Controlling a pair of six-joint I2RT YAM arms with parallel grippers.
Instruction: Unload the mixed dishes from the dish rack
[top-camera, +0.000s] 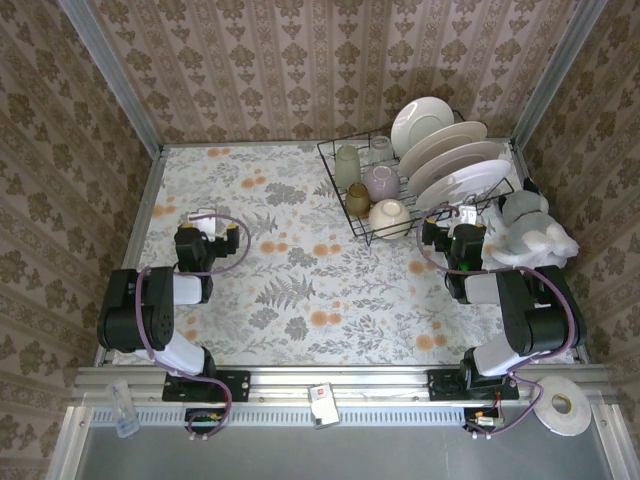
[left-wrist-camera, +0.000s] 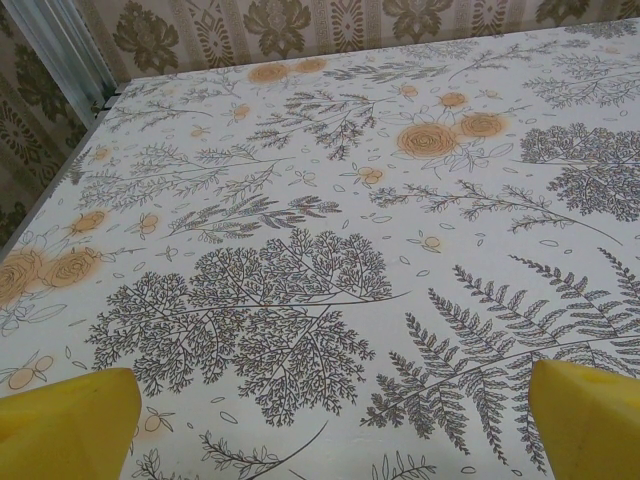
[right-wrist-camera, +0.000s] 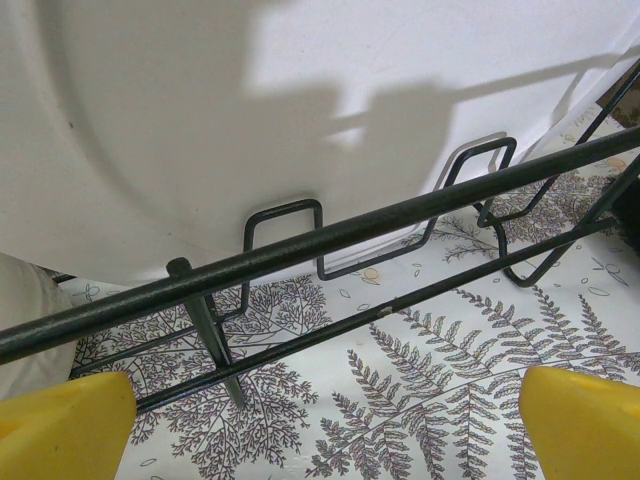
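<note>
Black wire makes the dish rack (top-camera: 341, 195), which stands at the far right of the table (top-camera: 250, 290). It looks fully loaded. A row of white plates (top-camera: 455, 160) leans in the slots, and a lilac bowl (top-camera: 381, 181), a cream bowl (top-camera: 389, 216), pale tumblers (top-camera: 347, 163) and a small amber cup (top-camera: 357, 197) fill its left end. I judge that the unloading is only at its start.

The right gripper (top-camera: 453, 214) is just beside the near side of the rack, with its fingers spread wide and holding nothing. In its wrist view the nearest plate (right-wrist-camera: 250, 120) is close ahead, behind the rail (right-wrist-camera: 330, 235) of the rack. The left gripper (left-wrist-camera: 330, 430) is also spread wide and empty, over bare table and well apart from the rack.

The next move probably calls for the right arm to rise above the rail, pinch the nearest plate at its upper rim, and lift it straight up. In this way it should not catch on the wires or knock the plate behind it.
</note>
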